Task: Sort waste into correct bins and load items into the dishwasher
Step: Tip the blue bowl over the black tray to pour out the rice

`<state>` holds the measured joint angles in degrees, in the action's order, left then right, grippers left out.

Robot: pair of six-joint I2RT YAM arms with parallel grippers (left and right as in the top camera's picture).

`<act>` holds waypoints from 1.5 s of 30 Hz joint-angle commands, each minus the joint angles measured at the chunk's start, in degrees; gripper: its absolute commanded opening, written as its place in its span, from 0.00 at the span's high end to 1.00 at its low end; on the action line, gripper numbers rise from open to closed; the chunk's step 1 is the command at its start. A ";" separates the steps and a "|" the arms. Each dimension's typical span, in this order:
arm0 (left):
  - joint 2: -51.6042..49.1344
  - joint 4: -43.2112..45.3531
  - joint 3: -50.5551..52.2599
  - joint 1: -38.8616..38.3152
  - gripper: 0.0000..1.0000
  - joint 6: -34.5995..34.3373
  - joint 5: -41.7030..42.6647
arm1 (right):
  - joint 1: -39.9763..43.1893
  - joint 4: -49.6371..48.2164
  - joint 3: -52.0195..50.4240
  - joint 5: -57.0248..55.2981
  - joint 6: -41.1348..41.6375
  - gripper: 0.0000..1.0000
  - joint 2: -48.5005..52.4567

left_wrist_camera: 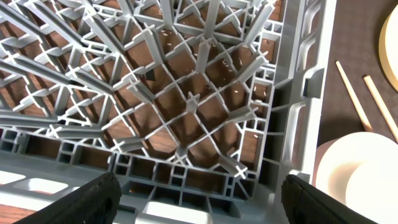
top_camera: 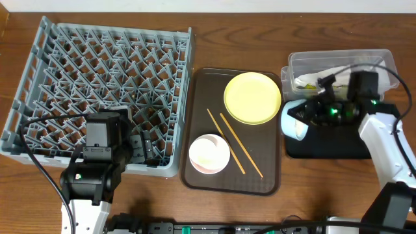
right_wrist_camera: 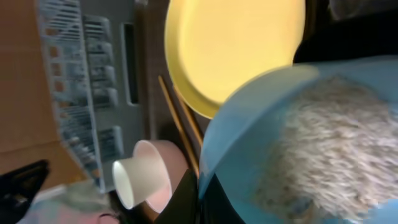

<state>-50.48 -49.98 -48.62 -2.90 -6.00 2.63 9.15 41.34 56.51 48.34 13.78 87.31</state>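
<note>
My right gripper (top_camera: pixel 312 112) is shut on the rim of the light blue bowl (top_camera: pixel 292 120), holding it tilted at the left end of the black tray (top_camera: pixel 331 143). In the right wrist view the bowl (right_wrist_camera: pixel 249 124) holds rice-like scraps (right_wrist_camera: pixel 323 143). The clear tub (top_camera: pixel 338 62) holds the white napkin (top_camera: pixel 325 75) and the green-and-yellow wrapper (top_camera: pixel 305 82). The yellow plate (top_camera: pixel 252 97), two chopsticks (top_camera: pixel 234 143) and the white bowl (top_camera: pixel 209 154) lie on the brown tray (top_camera: pixel 201 84). The white cup (right_wrist_camera: pixel 140 180) sits in the white bowl. My left gripper (left_wrist_camera: pixel 199 199) is open and empty over the grey dish rack's (top_camera: pixel 97 71) front right corner.
The rack's upright pegs (left_wrist_camera: pixel 186 106) stand right below the left gripper. The brown tray lies between the rack and the two bins. Cables run over the clear tub and along the rack's front left.
</note>
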 commanded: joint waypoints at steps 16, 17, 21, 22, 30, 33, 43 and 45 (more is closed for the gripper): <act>0.00 -0.11 -1.22 -0.02 0.14 -0.31 -0.07 | 15.67 -15.13 -11.23 25.70 8.20 0.99 0.48; 0.00 -0.11 -1.22 -0.02 0.14 -0.31 -0.07 | 16.72 -15.89 -11.23 25.70 9.55 0.99 0.48; 0.00 -0.11 -1.22 -0.02 0.14 -0.31 -0.07 | 19.23 -17.00 -11.26 26.16 11.61 0.99 0.48; 0.00 -0.11 -1.22 -0.02 0.14 -0.31 -0.07 | 20.02 -17.44 -11.26 26.84 12.00 0.99 0.48; 0.00 -0.11 -1.22 -0.02 0.14 -0.31 -0.07 | 27.32 -21.99 -11.26 30.03 16.52 0.99 0.48; 0.00 -0.11 -1.22 -0.02 0.14 -0.28 -0.07 | 29.90 -23.41 -11.26 30.45 19.02 0.99 0.48; 0.00 -0.09 -1.22 -0.02 0.14 -0.31 -0.07 | 37.40 -28.76 -11.26 32.30 24.96 0.99 0.48; 0.00 -0.09 -1.22 -0.02 0.14 -0.31 -0.07 | 37.55 -28.74 -11.26 32.30 24.94 0.98 0.48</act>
<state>-50.48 -49.95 -48.62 -2.90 -6.00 2.63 45.76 12.71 45.36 77.95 36.88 87.74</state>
